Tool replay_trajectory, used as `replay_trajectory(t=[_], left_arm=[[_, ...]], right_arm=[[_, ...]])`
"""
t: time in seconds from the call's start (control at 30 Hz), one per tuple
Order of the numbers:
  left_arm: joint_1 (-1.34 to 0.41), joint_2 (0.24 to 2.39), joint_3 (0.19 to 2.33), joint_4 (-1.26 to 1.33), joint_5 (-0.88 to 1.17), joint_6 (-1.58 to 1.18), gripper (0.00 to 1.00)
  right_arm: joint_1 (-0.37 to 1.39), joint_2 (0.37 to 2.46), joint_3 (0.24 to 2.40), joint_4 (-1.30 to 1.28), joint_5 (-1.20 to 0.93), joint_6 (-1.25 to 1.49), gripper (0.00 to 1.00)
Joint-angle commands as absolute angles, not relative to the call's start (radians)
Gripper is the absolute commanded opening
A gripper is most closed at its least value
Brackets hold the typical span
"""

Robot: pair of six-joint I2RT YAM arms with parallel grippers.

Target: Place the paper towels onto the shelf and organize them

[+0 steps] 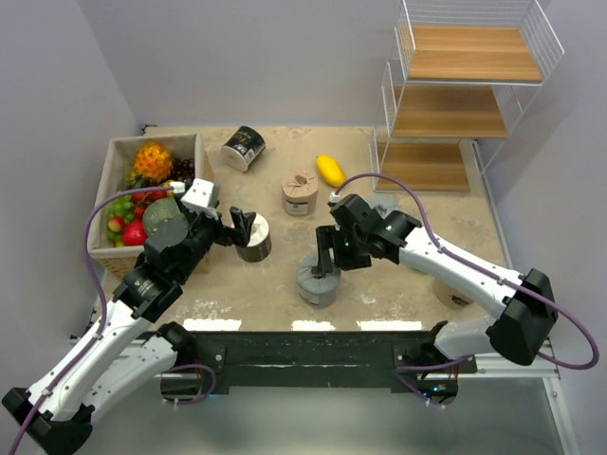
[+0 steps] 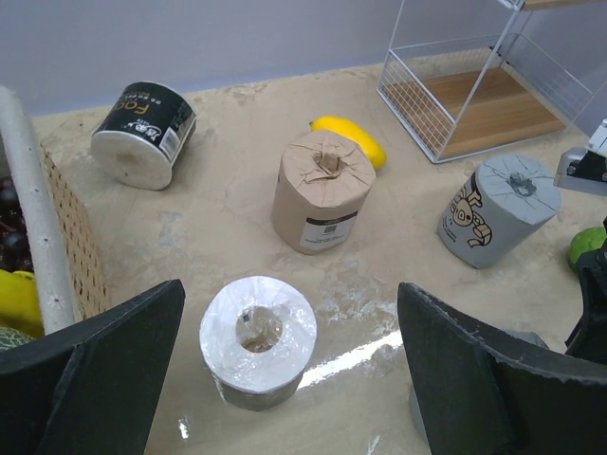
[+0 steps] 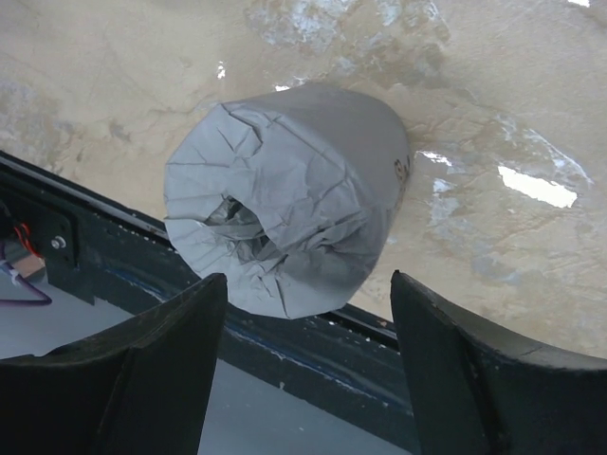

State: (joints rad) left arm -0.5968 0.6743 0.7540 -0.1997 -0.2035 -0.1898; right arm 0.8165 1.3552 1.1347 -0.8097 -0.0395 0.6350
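My left gripper [image 1: 241, 228] is open and empty, just left of an upright dark roll with a white top [image 1: 254, 240]. In the left wrist view the roll [image 2: 258, 343] stands ahead of my open left gripper [image 2: 289, 379], nearer the left finger. My right gripper [image 1: 331, 256] is open over a grey roll [image 1: 318, 281] near the front edge. In the right wrist view this roll [image 3: 285, 213] lies just beyond the open fingertips [image 3: 180, 332]. A tan roll [image 1: 300, 194] stands mid-table and a black roll [image 1: 244, 149] lies at the back. The shelf [image 1: 455, 95] is at the back right.
A box of fruit [image 1: 119, 152] sits at the left, beside my left arm. A yellow fruit [image 1: 330, 171] lies near the tan roll. A second grey roll [image 2: 498, 209] stands by the shelf [image 2: 474, 104]. Another tan roll [image 1: 450, 292] peeks from under my right arm.
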Motion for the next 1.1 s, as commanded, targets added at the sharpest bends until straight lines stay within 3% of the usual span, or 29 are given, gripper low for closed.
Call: replay_trajectory(t=[0.0,0.23,0.53,0.8,1.07], left_arm=[[-0.601,0.660,0.759,-0.169,-0.230,-0.184,1.00],[-0.601,0.660,0.759,-0.170,-0.230,-0.184,1.00],[-0.601,0.661,0.758,-0.170,-0.235,-0.183,1.00],[-0.600,0.663,0.758,-0.173,-0.242,-0.183,1.00],[-0.601,0.664,0.758,-0.173,-0.252,-0.183,1.00]], right_arm=[[0.839,1.362,1.109,-0.733,0.015,0.692,0.70],[0.851,1.367,1.042,-0.652,0.120,0.761,0.61],[0.894,1.381,1.011,-0.650,0.212,0.821,0.60],[0.905,1.384,0.979,-0.604,0.241,0.856,0.52],[0.908,1.358,1.077,-0.653,0.267,0.851,0.32]])
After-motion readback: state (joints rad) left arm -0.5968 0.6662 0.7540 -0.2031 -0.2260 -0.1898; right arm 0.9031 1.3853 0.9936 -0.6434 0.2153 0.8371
